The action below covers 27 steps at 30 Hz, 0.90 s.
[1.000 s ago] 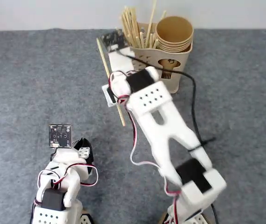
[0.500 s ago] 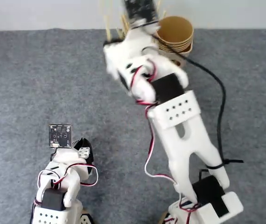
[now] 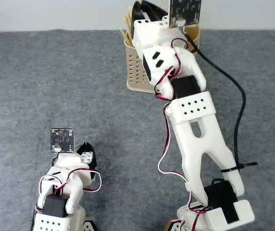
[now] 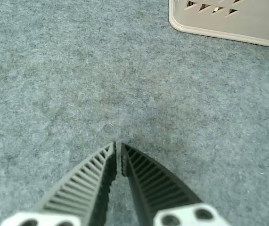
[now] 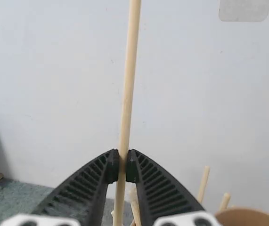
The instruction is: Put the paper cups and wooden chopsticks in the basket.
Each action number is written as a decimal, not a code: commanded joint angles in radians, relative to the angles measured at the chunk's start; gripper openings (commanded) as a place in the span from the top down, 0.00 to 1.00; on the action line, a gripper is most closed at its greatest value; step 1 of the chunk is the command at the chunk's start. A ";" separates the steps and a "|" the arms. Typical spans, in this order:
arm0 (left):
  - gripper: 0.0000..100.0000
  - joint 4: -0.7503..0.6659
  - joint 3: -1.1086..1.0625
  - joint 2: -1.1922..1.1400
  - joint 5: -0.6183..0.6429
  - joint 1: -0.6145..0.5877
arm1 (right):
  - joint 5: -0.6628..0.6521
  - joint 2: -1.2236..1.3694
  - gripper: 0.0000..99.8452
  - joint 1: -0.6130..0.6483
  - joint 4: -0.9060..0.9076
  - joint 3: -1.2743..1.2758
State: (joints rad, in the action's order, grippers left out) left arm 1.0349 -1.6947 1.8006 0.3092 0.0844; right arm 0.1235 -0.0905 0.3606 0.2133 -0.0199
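High view: two arms stand on the grey bench (image 3: 26, 82). The left arm (image 3: 62, 190) sits low, and the left jaws hang close over the bench, well apart from the one basket (image 3: 139, 72). The right arm (image 3: 195, 130) stretches out to that basket, with the right jaws up above its rim. A bunch of chopsticks (image 3: 127, 26) stands upright in the basket just beside the right jaws, packed too tightly to count. The arm covers most of the basket's inside, so the cups there cannot be counted.

Left wrist view: the left jaws are pressed together, tip against tip, with nothing between them. Grey bench (image 4: 54, 70) lies under and ahead of them. The foot of the one basket (image 4: 224, 26) stands on the bench far ahead of the tips, well apart from them.

Right wrist view: the right jaws pinch a single chopstick (image 5: 129, 70) near their tips. It stands upright, running well past the tips, against a white wall (image 5: 44, 70). Three more chopstick tips (image 5: 203, 182) rise behind the jaws, off to one side of the held one. The curved brown rim of one paper cup (image 5: 247, 217) shows beside them, close to the jaws' base.
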 commanded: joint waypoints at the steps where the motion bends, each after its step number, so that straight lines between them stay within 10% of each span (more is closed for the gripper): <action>1: 0.98 0.008 0.010 0.015 -0.011 -0.008 | -0.072 -0.041 0.99 -0.012 -0.176 0.038; 13: 0.98 0.008 0.010 0.015 -0.011 -0.008 | -0.339 0.142 0.99 -0.012 -0.587 0.140; 27: 0.98 0.008 0.010 0.015 -0.011 -0.008 | -0.339 0.231 0.85 -0.038 -0.492 0.143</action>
State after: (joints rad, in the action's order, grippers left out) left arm 1.0349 -1.6947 1.8006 0.3092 0.0844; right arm -0.2048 0.1734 0.3284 -0.3253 0.1335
